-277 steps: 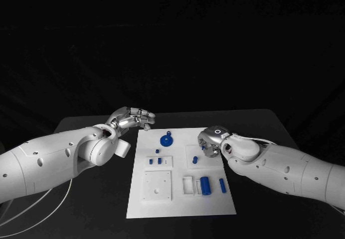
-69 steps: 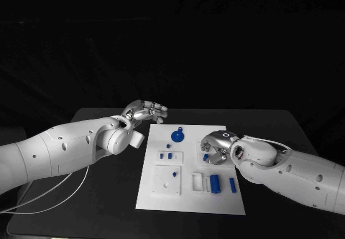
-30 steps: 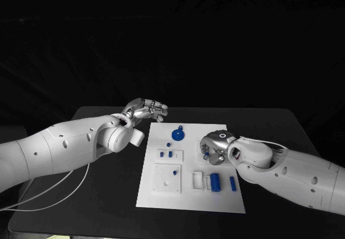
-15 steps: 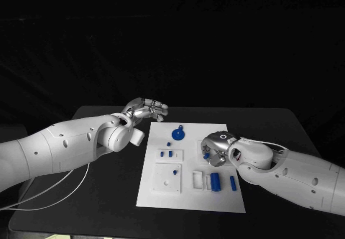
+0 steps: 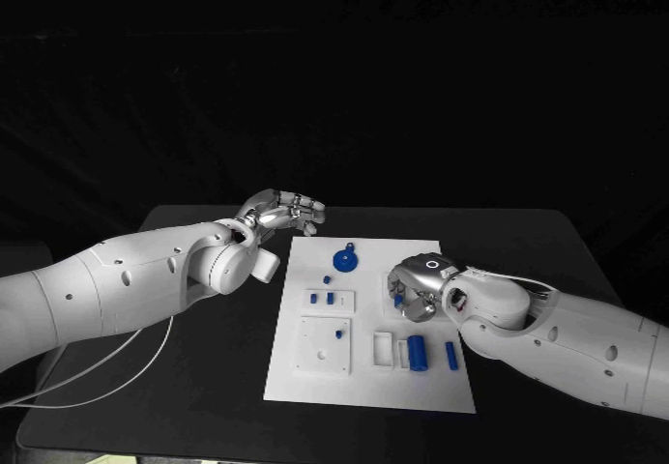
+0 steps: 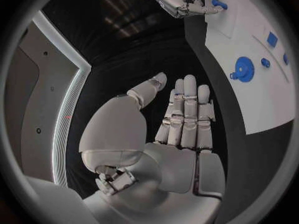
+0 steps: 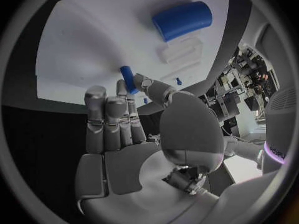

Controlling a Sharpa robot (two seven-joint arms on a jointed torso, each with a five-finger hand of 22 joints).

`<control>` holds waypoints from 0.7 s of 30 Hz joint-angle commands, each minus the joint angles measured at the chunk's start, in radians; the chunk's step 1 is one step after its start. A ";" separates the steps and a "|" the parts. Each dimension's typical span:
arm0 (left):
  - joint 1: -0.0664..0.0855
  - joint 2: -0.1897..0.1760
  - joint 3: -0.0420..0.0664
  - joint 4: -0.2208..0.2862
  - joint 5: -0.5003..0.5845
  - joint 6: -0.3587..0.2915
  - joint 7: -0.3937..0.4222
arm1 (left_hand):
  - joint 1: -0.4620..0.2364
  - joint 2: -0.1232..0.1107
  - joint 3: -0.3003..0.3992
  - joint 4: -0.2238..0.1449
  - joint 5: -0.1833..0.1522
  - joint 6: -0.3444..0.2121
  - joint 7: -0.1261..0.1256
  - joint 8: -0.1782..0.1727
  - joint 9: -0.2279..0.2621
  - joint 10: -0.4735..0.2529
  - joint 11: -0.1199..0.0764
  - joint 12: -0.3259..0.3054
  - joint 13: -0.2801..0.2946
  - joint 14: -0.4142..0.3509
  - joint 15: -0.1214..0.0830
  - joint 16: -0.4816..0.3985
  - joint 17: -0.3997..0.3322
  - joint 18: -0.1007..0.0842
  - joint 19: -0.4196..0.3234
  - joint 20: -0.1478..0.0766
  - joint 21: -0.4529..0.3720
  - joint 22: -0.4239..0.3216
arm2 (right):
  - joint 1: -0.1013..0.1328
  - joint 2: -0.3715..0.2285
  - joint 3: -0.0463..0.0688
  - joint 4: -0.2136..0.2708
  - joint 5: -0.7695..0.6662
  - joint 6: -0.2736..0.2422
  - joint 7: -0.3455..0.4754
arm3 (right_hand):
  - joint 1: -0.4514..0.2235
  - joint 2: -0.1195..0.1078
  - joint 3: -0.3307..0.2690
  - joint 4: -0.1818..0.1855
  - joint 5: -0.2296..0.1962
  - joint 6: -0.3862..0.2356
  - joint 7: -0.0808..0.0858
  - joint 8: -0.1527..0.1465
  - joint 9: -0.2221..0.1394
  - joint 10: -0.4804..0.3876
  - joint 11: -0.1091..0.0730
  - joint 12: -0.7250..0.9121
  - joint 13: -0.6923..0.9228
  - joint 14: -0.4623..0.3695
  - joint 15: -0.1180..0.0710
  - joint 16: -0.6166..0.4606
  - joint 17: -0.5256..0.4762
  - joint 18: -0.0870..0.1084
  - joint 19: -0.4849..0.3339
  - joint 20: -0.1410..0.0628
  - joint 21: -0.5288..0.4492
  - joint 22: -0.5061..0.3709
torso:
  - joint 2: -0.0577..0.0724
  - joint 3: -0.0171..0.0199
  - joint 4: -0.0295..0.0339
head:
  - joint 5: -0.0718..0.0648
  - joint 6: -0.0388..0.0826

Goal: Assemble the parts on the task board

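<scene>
Right hand is pinching a small blue peg over the task board, apparently for insertion. Left hand is hovering beside the board, fingers spread, empty.

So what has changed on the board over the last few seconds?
The right hand has edged inward over the task board, and its thumb and a finger now pinch the small blue peg on the board's right side; the peg has not visibly moved. The left hand still hovers open off the far left corner, and a small blue peg now sits on the near-left white plate; the blue gear and the other parts lie as before.
</scene>
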 commanded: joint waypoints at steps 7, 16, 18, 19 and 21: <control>0.001 0.002 0.001 -0.003 0.007 0.013 0.006 | -0.008 0.003 -0.002 0.006 0.002 -0.006 -0.001 0.003 -0.002 -0.005 -0.001 -0.005 0.001 0.006 -0.002 -0.007 0.002 0.013 0.007 0.003 -0.005 0.001 | -0.002 -0.024 0.001 0.037 0.000 -0.059 -0.010 | 0.000 0.009 0.022 -0.005 -0.001 0.020 -0.006 0.011 0.010 0.033 -0.002 0.010 0.009 -0.009 -0.022 0.008 -0.003 0.086 0.005 -0.007 0.009 0.019 | 0.000 -0.0006 0.0007 | 0.004 0.001; 0.001 0.001 0.001 -0.006 0.007 0.012 0.006 | -0.008 0.003 -0.002 0.006 0.002 -0.006 -0.001 0.003 -0.002 -0.005 -0.001 -0.005 0.001 0.006 -0.002 -0.007 0.003 0.013 0.007 0.003 -0.005 0.002 | -0.002 -0.045 0.023 0.137 0.026 -0.064 -0.006 | -0.001 0.007 0.026 -0.007 -0.001 0.023 -0.007 0.012 0.012 0.035 -0.004 0.011 0.012 -0.009 -0.023 0.008 -0.003 0.086 0.005 -0.009 0.011 0.019 | 0.000 -0.0008 -0.0002 | 0.019 -0.001; 0.001 0.002 0.001 -0.007 0.007 0.012 0.006 | -0.007 0.003 -0.002 0.006 0.002 -0.007 -0.001 0.003 -0.002 -0.005 -0.001 -0.005 0.001 0.006 -0.002 -0.008 0.003 0.013 0.007 0.003 -0.006 0.002 | -0.002 -0.031 0.023 0.152 0.031 -0.067 -0.002 | -0.001 0.006 0.026 -0.007 -0.001 0.023 -0.007 0.012 0.012 0.035 -0.004 0.011 0.012 -0.009 -0.023 0.008 -0.004 0.086 0.005 -0.009 0.011 0.019 | 0.000 -0.0008 -0.0003 | 0.025 -0.001; 0.001 0.003 0.001 -0.007 0.007 0.012 0.006 | -0.007 0.003 -0.002 0.006 0.002 -0.007 -0.001 0.003 -0.002 -0.005 -0.001 -0.005 0.001 0.006 -0.002 -0.008 0.004 0.013 0.007 0.003 -0.006 0.002 | -0.002 -0.022 0.023 0.159 0.032 -0.068 0.000 | -0.001 0.006 0.026 -0.007 -0.001 0.023 -0.007 0.012 0.012 0.035 -0.004 0.011 0.012 -0.009 -0.023 0.008 -0.004 0.086 0.005 -0.009 0.011 0.019 | 0.000 -0.0008 -0.0003 | 0.027 -0.001; 0.001 0.005 0.001 -0.009 0.007 0.011 0.007 | -0.007 0.003 -0.002 0.006 0.002 -0.007 -0.001 0.003 -0.002 -0.005 -0.001 -0.005 0.001 0.006 -0.002 -0.008 0.004 0.013 0.007 0.003 -0.006 0.002 | -0.002 0.000 0.023 0.169 0.030 -0.068 0.002 | -0.001 0.007 0.026 -0.007 -0.001 0.023 -0.007 0.012 0.012 0.035 -0.004 0.011 0.012 -0.009 -0.023 0.008 -0.004 0.086 0.005 -0.009 0.011 0.019 | 0.000 -0.0006 0.0001 | 0.032 -0.002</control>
